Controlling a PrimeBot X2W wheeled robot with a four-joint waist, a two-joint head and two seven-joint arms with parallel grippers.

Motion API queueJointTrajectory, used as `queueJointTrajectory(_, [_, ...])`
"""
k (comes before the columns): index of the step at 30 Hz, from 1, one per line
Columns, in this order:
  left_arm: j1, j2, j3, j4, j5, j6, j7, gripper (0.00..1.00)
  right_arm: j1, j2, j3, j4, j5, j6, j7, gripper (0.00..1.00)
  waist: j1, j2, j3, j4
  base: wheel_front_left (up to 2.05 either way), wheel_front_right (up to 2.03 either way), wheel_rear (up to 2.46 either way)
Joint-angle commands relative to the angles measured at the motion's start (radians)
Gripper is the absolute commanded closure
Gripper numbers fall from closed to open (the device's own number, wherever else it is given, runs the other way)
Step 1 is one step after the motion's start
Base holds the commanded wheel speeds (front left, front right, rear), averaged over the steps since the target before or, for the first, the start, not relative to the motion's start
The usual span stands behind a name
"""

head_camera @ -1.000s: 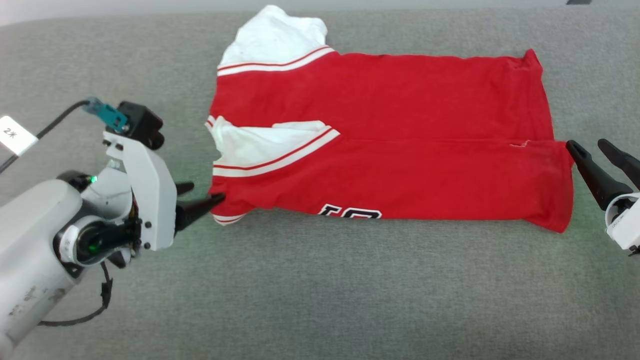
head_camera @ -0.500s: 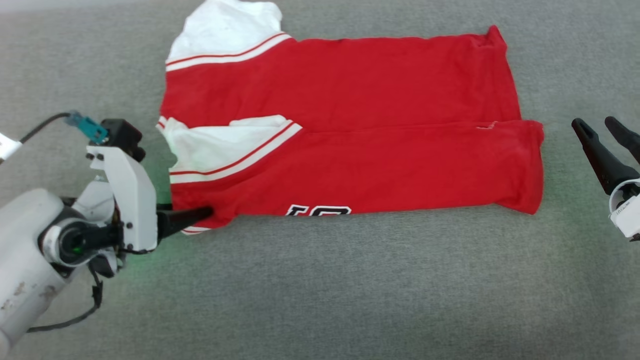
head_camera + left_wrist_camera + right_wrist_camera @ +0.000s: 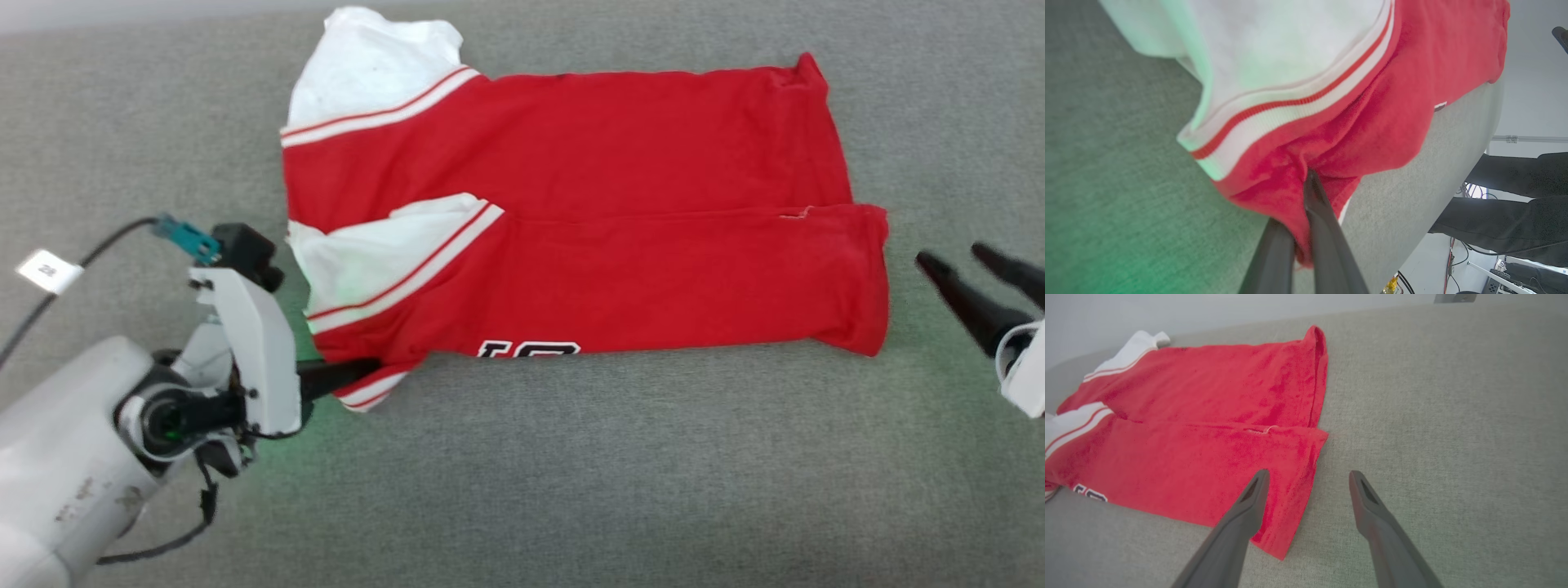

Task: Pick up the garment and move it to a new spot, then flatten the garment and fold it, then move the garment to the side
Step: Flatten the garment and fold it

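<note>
A grey, cloth-covered tabletop (image 3: 571,490) carried the garment (image 3: 588,204), a red shirt lying folded lengthwise in a long band, its white red-striped sleeves (image 3: 371,57) at the left end and a black number (image 3: 529,349) on its near edge.

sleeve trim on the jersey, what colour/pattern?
White band with a thin red stripe on the sleeve trim of the red garment; clearest in the left wrist view.

left arm (image 3: 65,482): pale grey, scuffed | left gripper (image 3: 363,368): dark | cable (image 3: 118,235): black
</note>
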State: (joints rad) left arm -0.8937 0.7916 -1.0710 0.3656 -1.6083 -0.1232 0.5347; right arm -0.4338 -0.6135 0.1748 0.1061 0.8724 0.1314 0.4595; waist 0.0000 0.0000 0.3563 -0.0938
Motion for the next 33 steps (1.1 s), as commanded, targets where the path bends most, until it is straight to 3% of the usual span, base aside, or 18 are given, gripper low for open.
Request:
queueJointTrajectory(1, [0.028, -0.009, -0.015, -0.003, 0.01, -0.002, -0.001, 1.0, 0.005, -0.004, 0.005, -0.005, -0.003, -0.001, 0.025, 0.0, 0.0, 0.0, -0.004, 0.011, 0.0, 0.0, 0.0])
queueJointTrajectory(9, [0.0, -0.029, -0.017, -0.042, 0.059, -0.007, -0.032, 1.0, -0.062, -0.022, 0.06, 0.002, -0.097, -0.002, 0.296, 0.0, 0.0, 0.0, 0.029, 0.043, 0.0, 0.0, 0.0])
queueJointTrajectory(15, [-0.01, -0.049, -0.015, -0.048, 0.078, -0.006, -0.059, 1.0, -0.103, 0.024, 0.076, 0.076, -0.181, -0.002, 0.393, 0.0, 0.0, 0.0, 0.046, 0.066, 0.0, 0.0, 0.0])
queueJointTrajectory(16, [-0.009, -0.052, -0.013, -0.048, 0.08, -0.005, -0.065, 1.0, -0.106, 0.034, 0.075, 0.091, -0.182, -0.001, 0.399, 0.22, 0.0, 0.0, 0.046, 0.07, 0.0, 0.0, 0.0])
queueJointTrajectory(17, [-0.009, -0.054, -0.014, -0.046, 0.086, -0.005, -0.069, 1.0, -0.103, 0.042, 0.081, 0.099, -0.185, -0.001, 0.403, 0.98, 0.0, 0.0, 0.045, 0.073, 0.0, 0.0, 0.0])
queueJointTrajectory(26, [0.018, -0.02, 0.001, -0.052, 0.084, -0.005, -0.128, 1.0, -0.064, 0.031, 0.046, 0.093, -0.165, -0.002, 0.351, 1.0, 0.0, 0.0, 0.008, 0.085, 0.0, 0.0, 0.0])
queueJointTrajectory(33, [0.085, 0.086, 0.007, -0.144, 0.074, -0.005, -0.16, 1.0, 0.04, -0.017, 0.01, -0.009, -0.133, -0.002, 0.367, 1.0, 0.0, 0.0, -0.036, 0.077, 0.0, 0.0, 0.0])
